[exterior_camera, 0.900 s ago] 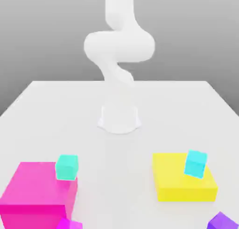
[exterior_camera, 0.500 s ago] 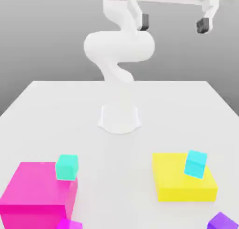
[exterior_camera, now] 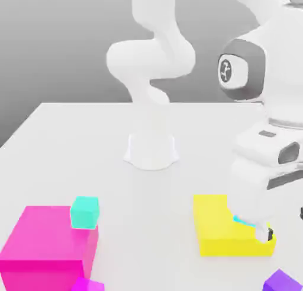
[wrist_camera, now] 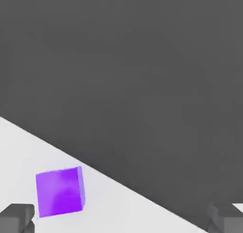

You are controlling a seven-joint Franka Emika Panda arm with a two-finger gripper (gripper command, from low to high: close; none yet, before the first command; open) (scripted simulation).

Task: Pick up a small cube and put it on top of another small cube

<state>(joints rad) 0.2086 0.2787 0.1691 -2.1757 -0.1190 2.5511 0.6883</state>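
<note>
The small violet-purple cube (exterior_camera: 283,281) lies on the white table at the front of the exterior view's right, past the yellow block. The hand view has the same cube (wrist_camera: 60,191) on the table near one fingertip (wrist_camera: 17,218), close to the table's edge. The turquoise cube (exterior_camera: 85,212) rests on the back corner of the big magenta block (exterior_camera: 41,248) at the exterior view's left. My gripper (exterior_camera: 283,224) hangs low over the yellow block's right side, just behind the purple cube. It is open, its fingers wide apart, with nothing held between them (wrist_camera: 121,221).
A flat yellow block (exterior_camera: 218,230) sits under my hand, with a sliver of a sky-cyan cube (exterior_camera: 239,220) peeking out behind a finger. A small magenta-pink cube (exterior_camera: 89,285) lies in front of the big magenta block. The arm's base (exterior_camera: 151,150) stands mid-table.
The arm has swung down from high up to the exterior view's right. The hand is now low over the yellow block and covers most of the sky-cyan cube. No cube has moved.
</note>
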